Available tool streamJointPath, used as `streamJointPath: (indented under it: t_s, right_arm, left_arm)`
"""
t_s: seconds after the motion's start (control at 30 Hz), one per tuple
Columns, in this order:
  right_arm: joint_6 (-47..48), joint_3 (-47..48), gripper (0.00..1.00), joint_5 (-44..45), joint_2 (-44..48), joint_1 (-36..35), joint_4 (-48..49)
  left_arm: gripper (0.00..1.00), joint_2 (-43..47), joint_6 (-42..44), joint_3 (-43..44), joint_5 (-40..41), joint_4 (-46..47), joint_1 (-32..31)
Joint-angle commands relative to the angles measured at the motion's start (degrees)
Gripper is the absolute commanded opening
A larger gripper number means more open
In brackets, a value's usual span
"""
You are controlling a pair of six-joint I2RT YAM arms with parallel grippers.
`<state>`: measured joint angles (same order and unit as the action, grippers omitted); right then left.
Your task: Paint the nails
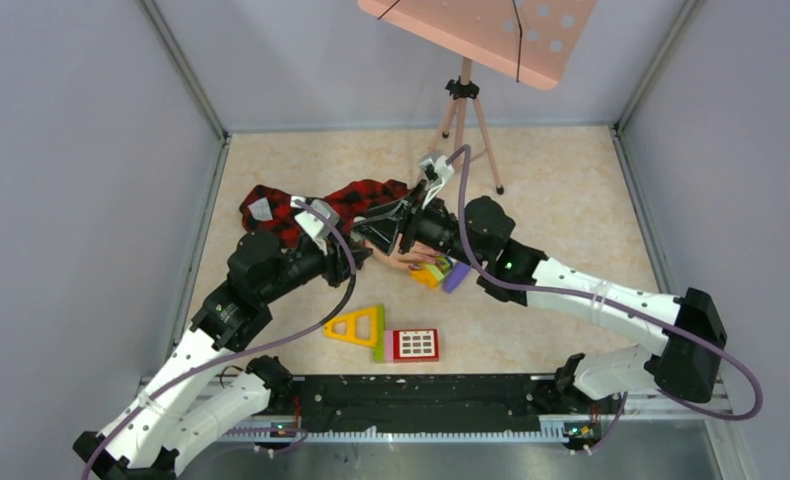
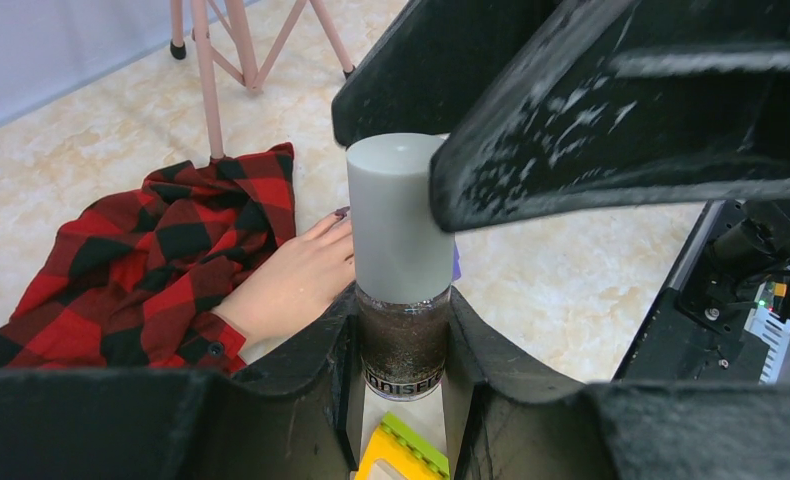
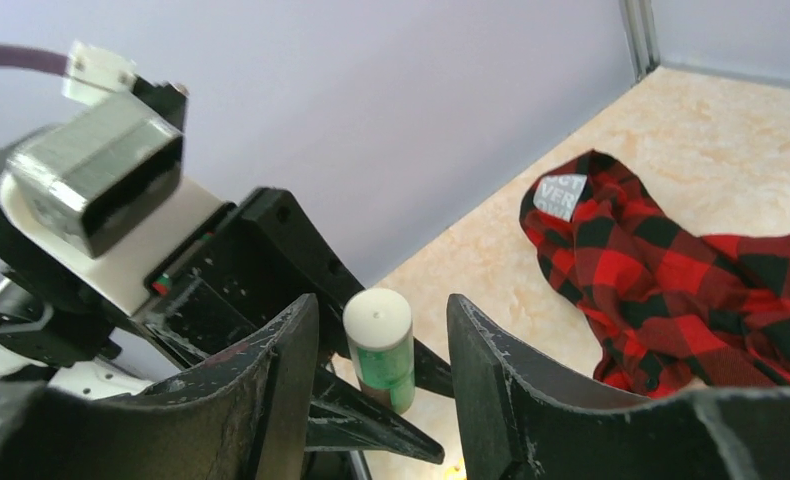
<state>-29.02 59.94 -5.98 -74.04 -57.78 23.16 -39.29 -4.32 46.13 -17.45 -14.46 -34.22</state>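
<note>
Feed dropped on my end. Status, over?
Left claw shut on bottle. Right claw open around cap, cap still on. Nails not yet reached. Toy blocks beside hand.

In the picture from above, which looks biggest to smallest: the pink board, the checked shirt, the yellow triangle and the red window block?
1. Pink board, though it's raised nearer the camera and cut off, so unsure.
2. Checked shirt.
3. Yellow triangle and red window block look about alike.

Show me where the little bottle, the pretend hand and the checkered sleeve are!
little bottle [image 2: 399,215]: left wrist view, on its pale cap.
pretend hand [image 2: 291,285]: left wrist view, on the back of the hand.
checkered sleeve [image 2: 141,260]: left wrist view, on the middle of the cloth.
</note>
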Motion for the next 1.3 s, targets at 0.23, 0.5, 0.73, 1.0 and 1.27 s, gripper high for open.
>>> streamJointPath:
  t_s: [0.23,0.5,0.73,1.0,1.27]
  right_arm:
    - [0.54,5.63,0.36,-0.67,-4.19,-1.70,-1.75]
    - [2.69,4.26,0.00,-0.22,-2.72,-1.69,-2.29]
    - [8.61,1.48,0.00,-13.43,0.64,-0.88,0.21]
    - [8.60,-3.16,0.00,-29.85,4.73,1.08,6.98]
    - [8.50,-5.07,0.00,-38.18,7.43,1.63,10.41]
  left_arm:
    - [0.00,-0.70,0.24,0.99,-0.28,1.79,0.11]
    - [0.00,-0.34,-0.48,1.11,-4.59,2.36,0.20]
    - [0.00,0.21,-3.61,1.07,-15.93,5.44,0.64]
    - [0.00,-0.15,-6.62,0.39,-31.34,10.27,1.20]
    - [0.00,-2.14,-8.09,0.48,-36.86,11.63,1.22]
